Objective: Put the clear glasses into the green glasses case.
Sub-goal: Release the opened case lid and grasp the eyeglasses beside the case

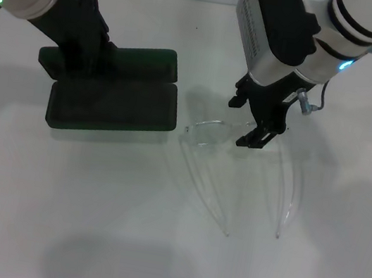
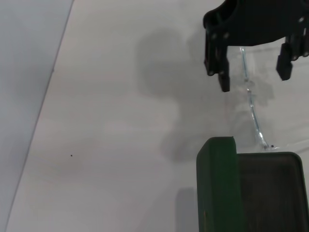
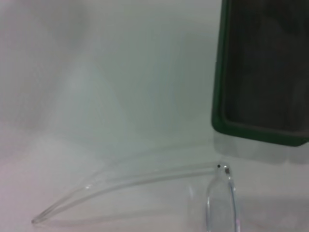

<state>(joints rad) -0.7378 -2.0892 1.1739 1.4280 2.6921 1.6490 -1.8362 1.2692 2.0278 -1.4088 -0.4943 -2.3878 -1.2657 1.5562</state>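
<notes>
The green glasses case (image 1: pixel 113 102) is held open above the table, left of centre, its dark lining facing up and its lid (image 1: pixel 142 60) behind. My left gripper (image 1: pixel 85 47) holds the lid near the middle of its back edge. The clear glasses (image 1: pixel 210 130) lie on the white table just right of the case, with their temple arms (image 1: pixel 290 199) pointing toward me. My right gripper (image 1: pixel 249 124) hangs open just above the glasses' front. In the left wrist view that gripper (image 2: pixel 254 79) straddles the frame (image 2: pixel 251 104) beyond the case (image 2: pixel 270 193). The right wrist view shows one temple (image 3: pixel 130 181) and the case's edge (image 3: pixel 219 96).
The white table (image 1: pixel 119 242) stretches around the case and glasses, with only shadows on it. A wall edge (image 2: pixel 29 96) runs along one side in the left wrist view.
</notes>
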